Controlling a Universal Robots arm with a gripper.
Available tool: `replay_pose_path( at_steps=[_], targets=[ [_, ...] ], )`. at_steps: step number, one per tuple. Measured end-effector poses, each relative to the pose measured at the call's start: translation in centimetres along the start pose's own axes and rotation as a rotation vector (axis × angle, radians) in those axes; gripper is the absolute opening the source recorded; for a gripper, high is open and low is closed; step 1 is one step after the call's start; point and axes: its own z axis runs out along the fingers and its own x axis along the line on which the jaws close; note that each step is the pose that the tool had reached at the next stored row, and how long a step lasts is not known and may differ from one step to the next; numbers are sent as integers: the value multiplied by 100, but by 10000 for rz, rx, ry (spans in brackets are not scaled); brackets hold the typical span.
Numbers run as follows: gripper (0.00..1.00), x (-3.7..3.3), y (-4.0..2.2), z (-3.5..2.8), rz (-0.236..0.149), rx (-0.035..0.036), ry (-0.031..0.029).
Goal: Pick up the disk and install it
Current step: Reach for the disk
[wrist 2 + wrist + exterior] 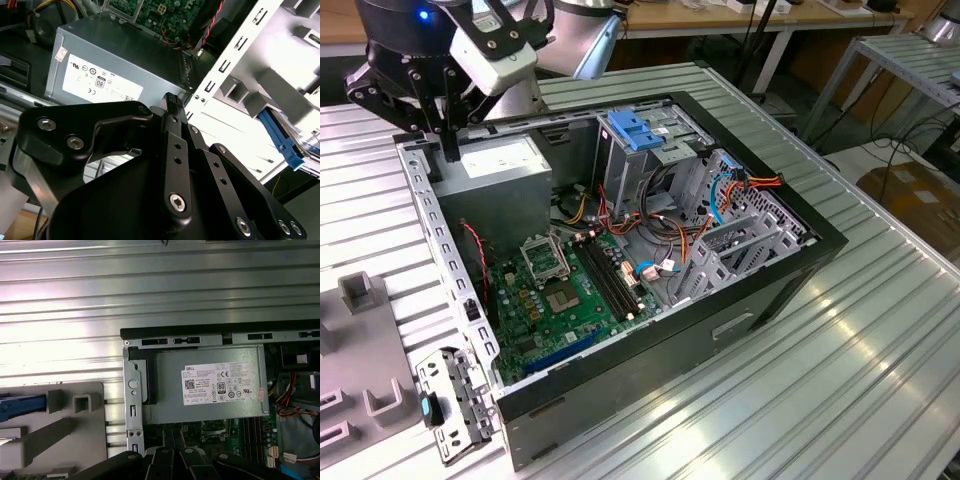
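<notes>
In the exterior view the claw [450, 150] hangs at the upper left of the frame, over the corner of the open computer case [820, 240] where the grey power supply [500, 165] sits. In both wrist views its fingers look drawn together with nothing between them, so I judge it closed and empty [172, 102] [173, 437]. The disk [20, 407] is not inside the case. It lies in the grey fixture [60, 440] on the ribbed metal desk [800, 400], outside the case's slotted metal edge [132, 405] and on the far side of that edge from the power supply. The second wrist view shows the disk's blue rail and a strip of its body [282, 142] tucked under one of the fixture's grey arms. In the exterior view the fixture [360, 350] fills the lower left of the frame, so the disk lies from the claw across the case wall, towards the frame's lower-left edge and well apart from the fingertips. The visible stretch of blue rail runs roughly square to the slotted edge, which suggests the disk's long axis points towards and away from the case, though little of it can be seen. The blue bracket [635, 130] on top of the drive cage is a separate part, and nothing sits in the cage below it that I can make out.
</notes>
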Motion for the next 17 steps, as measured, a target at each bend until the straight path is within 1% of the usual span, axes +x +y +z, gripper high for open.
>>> replay_pose_path(
  at_steps=[5, 6, 7, 12, 17],
  targets=[
    [11, 107, -8, 6, 1, 1, 0],
    [11, 154, -12, 9, 1, 1, 1],
    [11, 176, -14, 10, 0, 0, 1],
    [11, 279, -22, 14, 1, 0, 1],
    [11, 361, -28, 17, 0, 0, 0]
  ],
)
